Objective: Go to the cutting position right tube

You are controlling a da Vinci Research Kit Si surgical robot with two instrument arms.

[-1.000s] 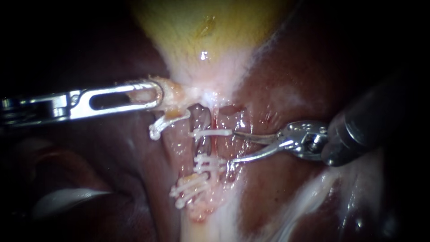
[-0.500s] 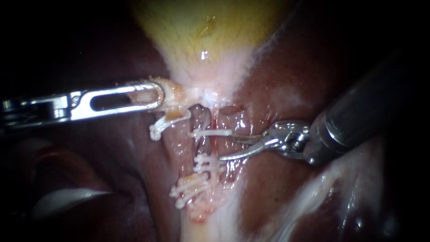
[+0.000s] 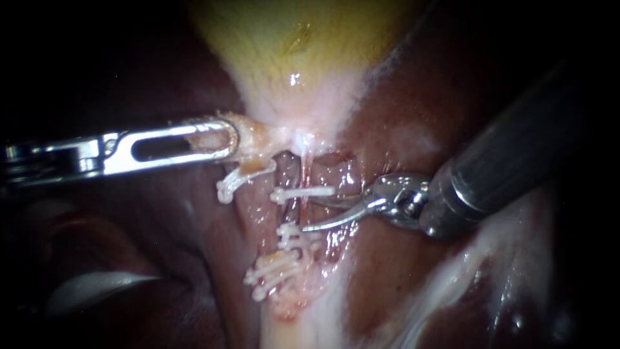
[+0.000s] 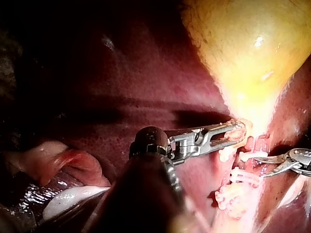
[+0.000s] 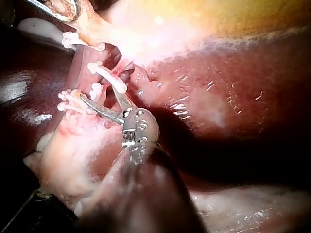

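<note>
Two instruments here: the left instrument [image 3: 223, 136] pinches tissue [image 3: 250, 139] under the gallbladder [image 3: 290, 45], and the right instrument [image 3: 318, 213] has its jaws spread astride the right tube [image 3: 299, 210] (between two clips [image 3: 303, 192]).

Our light pools at centre; from seven to eleven o'clock we see near-black. Wet glare spots the gallbladder [image 3: 303, 52] and the liver [image 3: 413, 110].

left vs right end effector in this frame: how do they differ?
The left instrument has a broad slotted end effector; the right instrument has thin curved blades. The left jaws are shut on tissue below the gallbladder; the right jaws stand open by the white clips. The left shaft lies nearly level; the right slants in from upper right. Both are shiny metal.
</note>
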